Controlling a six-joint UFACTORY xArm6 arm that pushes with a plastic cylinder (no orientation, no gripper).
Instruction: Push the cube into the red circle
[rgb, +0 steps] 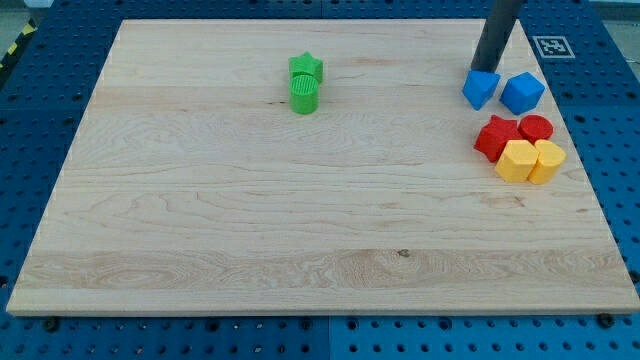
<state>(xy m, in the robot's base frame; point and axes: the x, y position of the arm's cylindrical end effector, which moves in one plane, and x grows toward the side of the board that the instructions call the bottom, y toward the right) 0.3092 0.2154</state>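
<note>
My tip (484, 70) is at the board's upper right, right behind the top edge of a blue triangle (480, 90) and seemingly touching it. A second blue block (522, 92), the cube, sits just to the triangle's right. The red circle (536, 128), a short red cylinder, lies below that block, toward the view's bottom right of the triangle. A red star-like block (497, 137) sits against the circle's left side.
Two yellow blocks (517, 160) (547, 160) sit tight under the red ones near the wooden board's right edge (590, 190). A green star (306, 68) and a green cylinder (304, 95) touch each other at the top, left of centre.
</note>
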